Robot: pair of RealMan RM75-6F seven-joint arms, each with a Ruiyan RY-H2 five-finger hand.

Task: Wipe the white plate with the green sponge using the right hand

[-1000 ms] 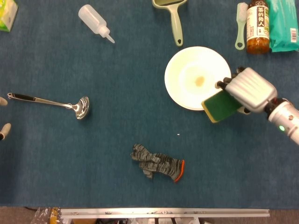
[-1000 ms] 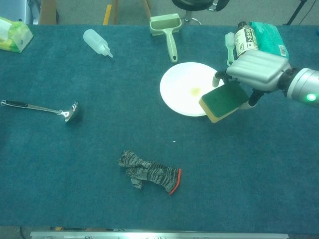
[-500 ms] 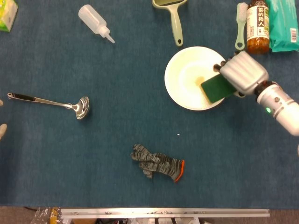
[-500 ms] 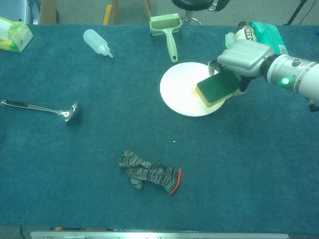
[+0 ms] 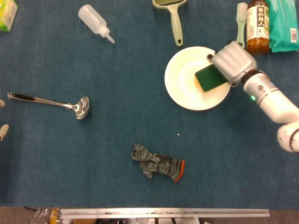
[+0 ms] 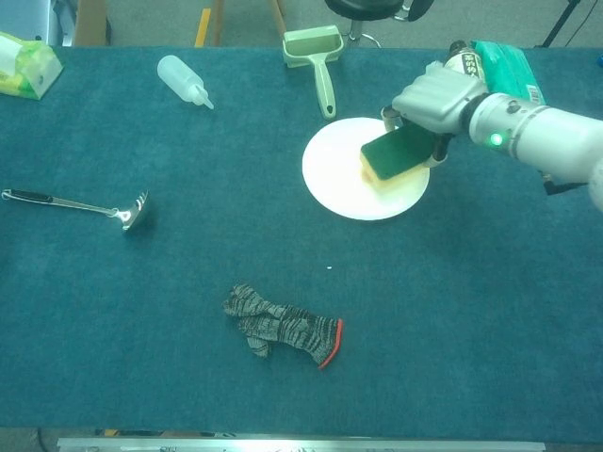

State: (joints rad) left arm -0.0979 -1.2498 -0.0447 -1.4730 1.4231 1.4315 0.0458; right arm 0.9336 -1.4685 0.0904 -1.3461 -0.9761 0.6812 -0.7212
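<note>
The right hand [image 5: 232, 61] is shiny silver-grey metal with a ribbed back, like a row of smooth bumps side by side, and small dark bits show near its fingers [image 6: 388, 117]. Behind it comes a dark ring and then a round, white-silver arm [image 5: 273, 100], fat like a pipe, with one small green light glowing on it just behind the hand. Only pale, cream-coloured tips of the left hand [image 5: 3, 131] show.
</note>
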